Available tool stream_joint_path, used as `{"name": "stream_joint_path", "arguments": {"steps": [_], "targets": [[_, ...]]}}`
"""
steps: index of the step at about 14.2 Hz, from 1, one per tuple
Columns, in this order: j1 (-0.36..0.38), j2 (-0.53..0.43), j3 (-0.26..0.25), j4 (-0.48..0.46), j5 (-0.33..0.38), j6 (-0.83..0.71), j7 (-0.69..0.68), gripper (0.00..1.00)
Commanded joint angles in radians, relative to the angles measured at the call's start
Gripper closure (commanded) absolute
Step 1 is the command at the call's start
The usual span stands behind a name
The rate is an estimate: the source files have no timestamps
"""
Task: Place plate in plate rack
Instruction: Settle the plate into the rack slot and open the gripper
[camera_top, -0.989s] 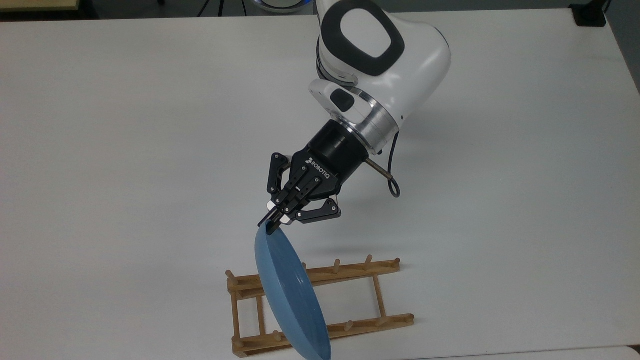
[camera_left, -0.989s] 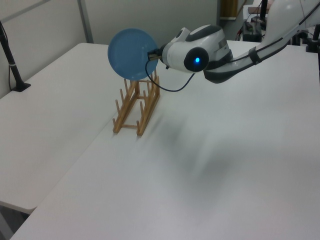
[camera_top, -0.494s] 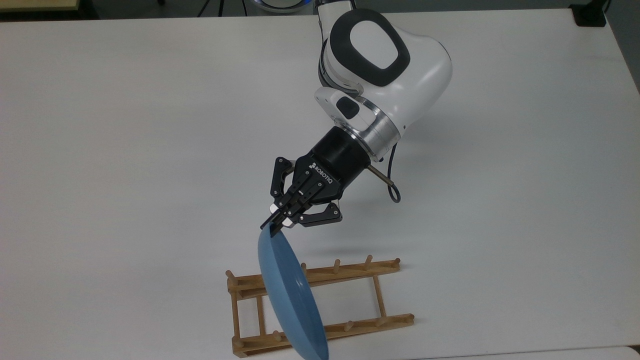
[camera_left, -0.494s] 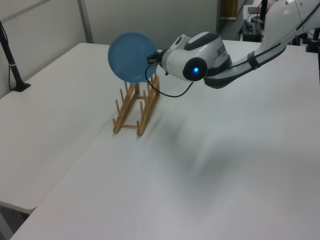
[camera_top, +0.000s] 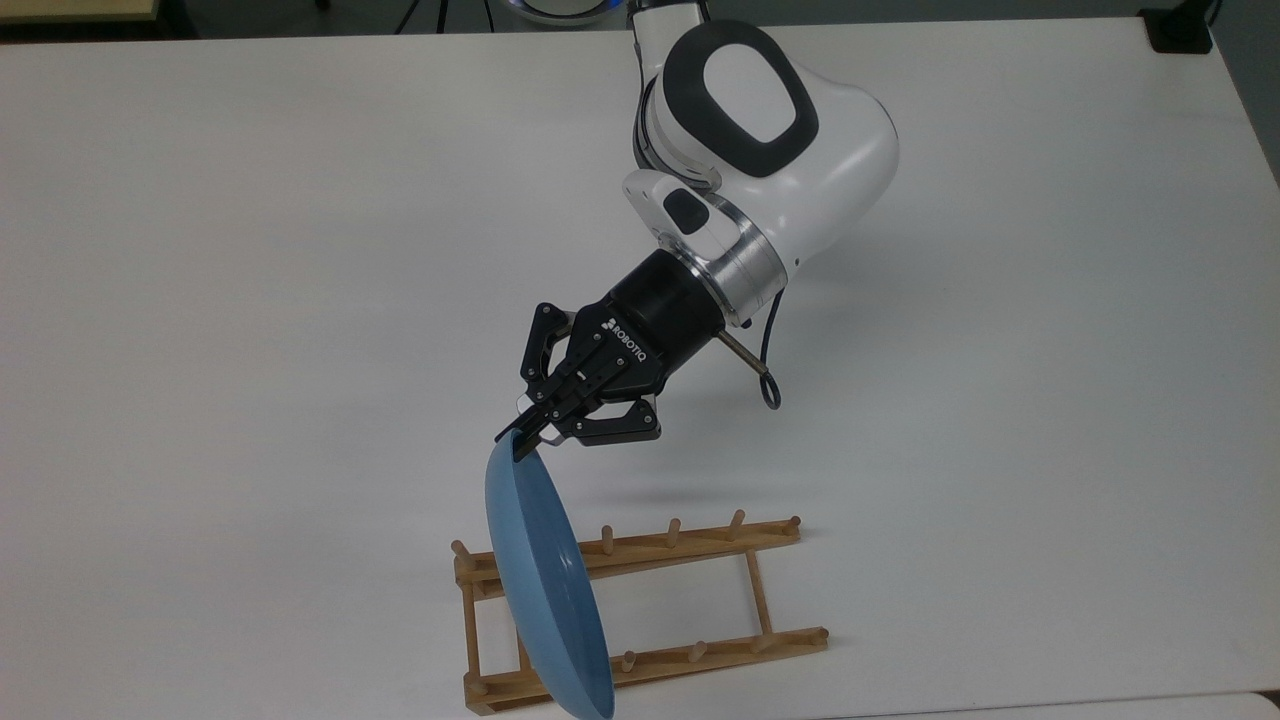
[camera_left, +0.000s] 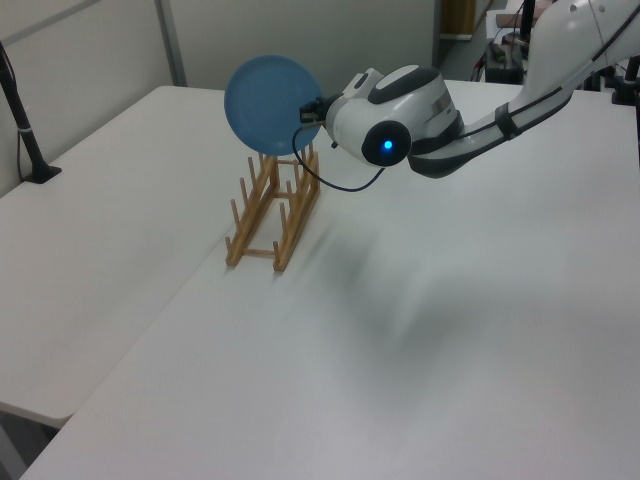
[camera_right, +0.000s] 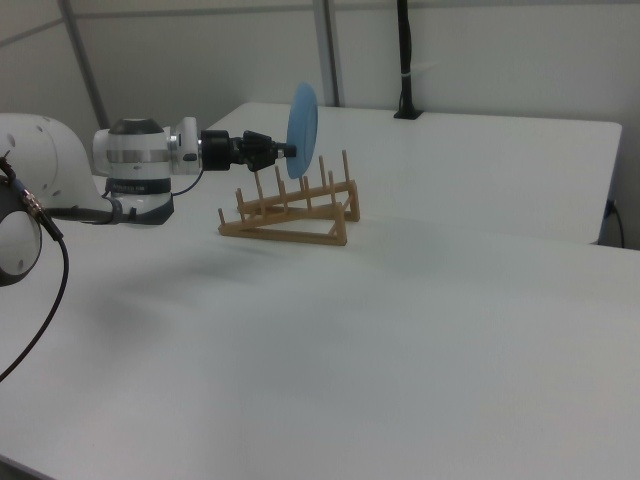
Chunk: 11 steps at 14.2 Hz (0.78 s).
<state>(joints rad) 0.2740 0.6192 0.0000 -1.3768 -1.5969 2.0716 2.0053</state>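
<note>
Gripper (camera_top: 518, 440), black two-finger unit on a white Franka arm (camera_top: 770, 130): fingers pinched narrow on the rim of a round, shallow, glossy light-blue plate (camera_top: 545, 585); in the left view, gripper (camera_left: 312, 105); in the right view, gripper (camera_right: 287, 150)

Plate: held on edge, upright and slightly tilted, hanging out from the fingertips; clamped edge at the top view's upper end, the rest reaching past the gripper over the rack. In the left view plate (camera_left: 267, 105) appears as a full disc, above the rack's far end; in the right view plate (camera_right: 303, 130) shows nearly edge-on just ahead of the fingertips, above the pegs

Plate rack (camera_top: 690, 545), low light-brown wooden frame of two long rails with short upright pegs and thin crossbars: on the white table (camera_top: 250, 300), below and beyond the gripper; plate over its end at the top view's left. Rack (camera_left: 272, 215) in the left view, rack (camera_right: 290, 212) in the right view; whether the plate's lower edge touches the rails cannot be told
</note>
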Motion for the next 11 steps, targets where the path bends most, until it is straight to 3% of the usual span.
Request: {"name": "stream_joint_path", "arguments": {"steps": [1,7,10,11], "targets": [[0.019,-0.012,-0.011,-0.030,-0.031,-0.039,0.044,1.00],[0.030,0.005,-0.011,-0.047,-0.038,-0.045,0.044,1.00],[0.027,0.017,-0.009,-0.047,-0.040,-0.047,0.043,0.97],[0.027,0.022,-0.011,-0.045,-0.040,-0.047,0.043,0.92]]}}
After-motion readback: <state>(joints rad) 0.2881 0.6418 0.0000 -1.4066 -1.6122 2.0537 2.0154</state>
